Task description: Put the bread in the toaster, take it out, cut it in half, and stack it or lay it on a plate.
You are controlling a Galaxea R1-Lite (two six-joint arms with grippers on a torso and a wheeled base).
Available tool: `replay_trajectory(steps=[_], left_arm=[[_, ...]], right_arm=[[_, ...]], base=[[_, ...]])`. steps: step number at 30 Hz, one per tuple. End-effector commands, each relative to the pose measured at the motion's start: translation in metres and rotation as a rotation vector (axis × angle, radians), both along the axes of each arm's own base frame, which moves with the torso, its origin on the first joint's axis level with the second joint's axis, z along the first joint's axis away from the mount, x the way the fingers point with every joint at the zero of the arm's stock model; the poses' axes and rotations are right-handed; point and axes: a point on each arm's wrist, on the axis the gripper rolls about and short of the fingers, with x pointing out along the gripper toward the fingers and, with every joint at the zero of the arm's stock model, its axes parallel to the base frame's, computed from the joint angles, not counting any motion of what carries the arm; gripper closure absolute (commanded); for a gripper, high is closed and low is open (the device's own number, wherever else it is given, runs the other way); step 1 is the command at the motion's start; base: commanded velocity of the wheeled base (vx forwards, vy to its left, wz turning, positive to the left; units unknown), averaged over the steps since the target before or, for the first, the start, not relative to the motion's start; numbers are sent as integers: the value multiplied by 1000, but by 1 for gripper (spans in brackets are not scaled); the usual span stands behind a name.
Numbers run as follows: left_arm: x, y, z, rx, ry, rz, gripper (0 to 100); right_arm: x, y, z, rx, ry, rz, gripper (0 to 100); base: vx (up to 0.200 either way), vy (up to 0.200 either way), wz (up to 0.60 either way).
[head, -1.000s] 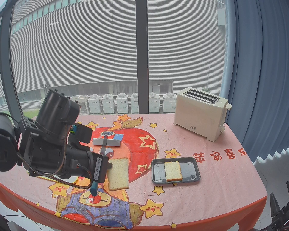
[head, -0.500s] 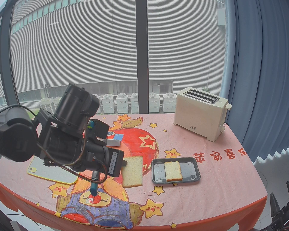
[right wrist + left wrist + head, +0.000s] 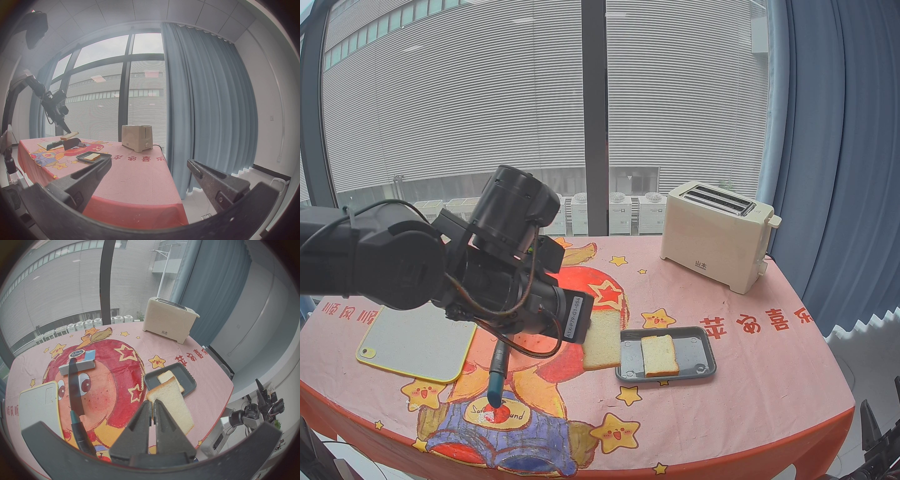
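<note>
Right wrist view first: right tool [image 3: 149, 162] sits low, off to the side of the counter [image 3: 140, 178], jaws wide apart. Up on the counter, closest to the front edge, there's the knife [image 3: 75, 390]. Its dark handle points toward the robot and the blade end is laid across a little grey rest [image 3: 77, 367]. Yellow-rimmed cutting board [image 3: 412, 344] is just left of it. Next up is the left tool [image 3: 153, 407], pinched tight on one edge of a bread half [image 3: 170, 405]. It's holding it up in the air, roughly flat, right by the left rim of the dark plate [image 3: 695, 353]. Second bread half [image 3: 659, 355] is lying flat on that plate. Way at the back right by the window is the cream toaster [image 3: 715, 234], slots facing up.
</note>
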Motion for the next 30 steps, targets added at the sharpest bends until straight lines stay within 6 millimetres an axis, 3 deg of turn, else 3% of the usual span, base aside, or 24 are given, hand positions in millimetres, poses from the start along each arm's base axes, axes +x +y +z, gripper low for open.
replay_trajectory(steps=[1,18,30], left_arm=[[13,-11,-15,21,28,-3,100],[32,-41,-20,29,35,-32,100],[41,-50,-17,9,8,-34,100]], right_arm=[[0,0,-5,0,1,0,0],[0,0,-5,0,1,0,0],[0,0,-5,0,2,0,0]], base=[[0,0,0],[0,0,0],[0,0,0]])
